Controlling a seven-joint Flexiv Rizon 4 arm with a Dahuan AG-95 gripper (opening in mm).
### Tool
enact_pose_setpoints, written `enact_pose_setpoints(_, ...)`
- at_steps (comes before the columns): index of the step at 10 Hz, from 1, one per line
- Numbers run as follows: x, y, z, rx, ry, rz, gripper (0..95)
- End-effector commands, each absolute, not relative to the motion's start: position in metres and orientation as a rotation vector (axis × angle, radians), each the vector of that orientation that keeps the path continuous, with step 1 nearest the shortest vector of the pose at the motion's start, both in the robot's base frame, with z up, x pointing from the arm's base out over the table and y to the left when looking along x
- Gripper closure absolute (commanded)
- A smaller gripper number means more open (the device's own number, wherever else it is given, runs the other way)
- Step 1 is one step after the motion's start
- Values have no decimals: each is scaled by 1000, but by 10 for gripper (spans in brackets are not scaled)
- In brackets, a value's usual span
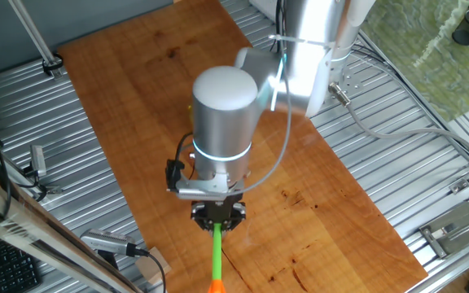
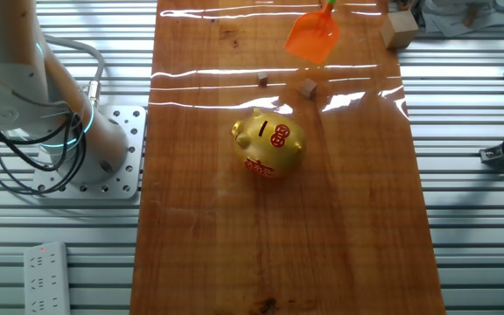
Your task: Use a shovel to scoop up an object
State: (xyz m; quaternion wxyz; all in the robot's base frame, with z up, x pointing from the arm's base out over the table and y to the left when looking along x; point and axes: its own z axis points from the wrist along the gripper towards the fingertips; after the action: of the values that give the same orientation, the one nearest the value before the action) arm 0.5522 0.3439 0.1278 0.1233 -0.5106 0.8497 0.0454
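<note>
My end effector point(image 1: 217, 216) grips the shovel point(image 2: 312, 37) near the tabletop's point(image 2: 357, 227) far edge; the cube point(image 2: 307, 87) sits at its 6 o'clock.

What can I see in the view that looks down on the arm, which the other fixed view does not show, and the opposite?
Only the view above the arm shows the hand, apparently gripping the green shaft.

Only the other view shows the whole orange blade of the shovel, the pale cube just beyond it, a darker brown bit and the gold pig.

Both show the wooden table and the shovel.
</note>
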Motion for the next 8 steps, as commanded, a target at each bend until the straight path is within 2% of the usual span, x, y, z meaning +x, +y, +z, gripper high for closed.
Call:
enact_pose_setpoints(1,555,346,122,-1486,2464,147,950)
enact_pose_setpoints(4,555,345,105,-1487,2437,151,950)
enact_pose_setpoints(8,553,349,103,-1472,2441,150,950)
